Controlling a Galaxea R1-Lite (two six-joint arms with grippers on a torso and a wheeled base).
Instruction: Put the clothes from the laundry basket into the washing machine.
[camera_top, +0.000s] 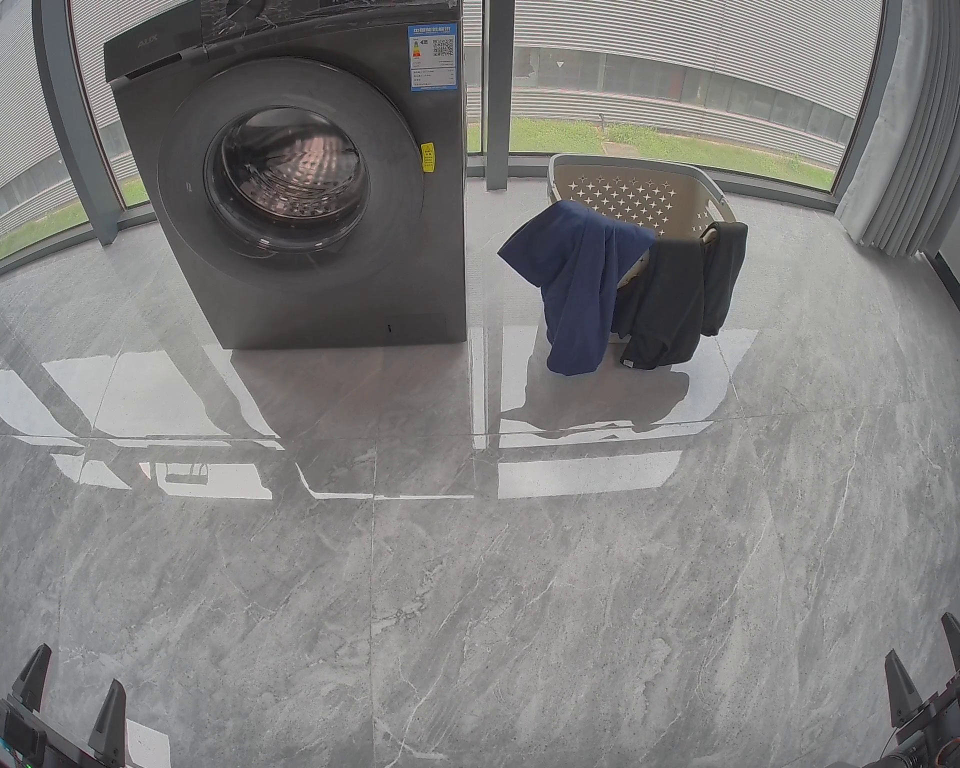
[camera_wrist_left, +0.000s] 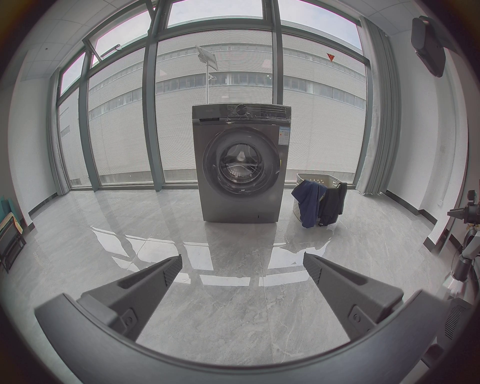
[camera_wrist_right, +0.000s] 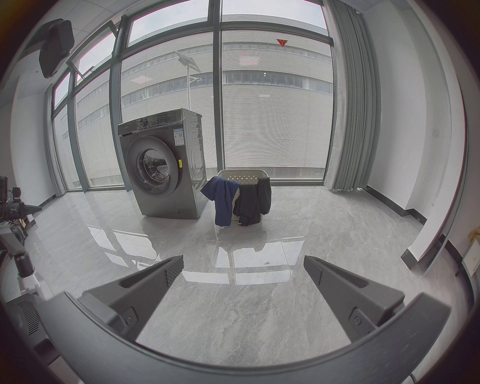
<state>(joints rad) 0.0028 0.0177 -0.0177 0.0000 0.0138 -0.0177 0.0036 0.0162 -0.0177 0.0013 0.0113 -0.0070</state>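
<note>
Grey marble-look floor (camera_top: 480, 600) runs to a curved wall of tall windows (camera_top: 680, 70).

Your left pincer (camera_top: 72, 690) hangs low over the floor, its fingers spread with nothing between them. Well ahead of it and slightly to its right stands the grey front-loading washing machine (camera_top: 300, 190). Its round glass door looks closed, so it probably has to be opened before anything goes in.

To the right of the machine, well ahead of both pincers and closer to the right pincer's line, is the pale laundry basket (camera_top: 640, 165). A blue garment (camera_top: 575, 280) is draped over the basket's front rim and hangs almost to the floor. Touching it on the right, a dark garment (camera_top: 665, 300) hangs over the same rim.

Your right pincer (camera_top: 920, 645) also sits low, spread and empty, with the basket ahead and to its left. A pale curtain (camera_top: 900, 130) hangs at the far right.

Expect the clothes to be light, soft and limp. They should sag, stretch and trail when lifted. Pinch a thick fold where the cloth bunches over the rim, not a loose hanging edge, which could slip out. The basket looks light, so a snagged garment could drag or tip it.
</note>
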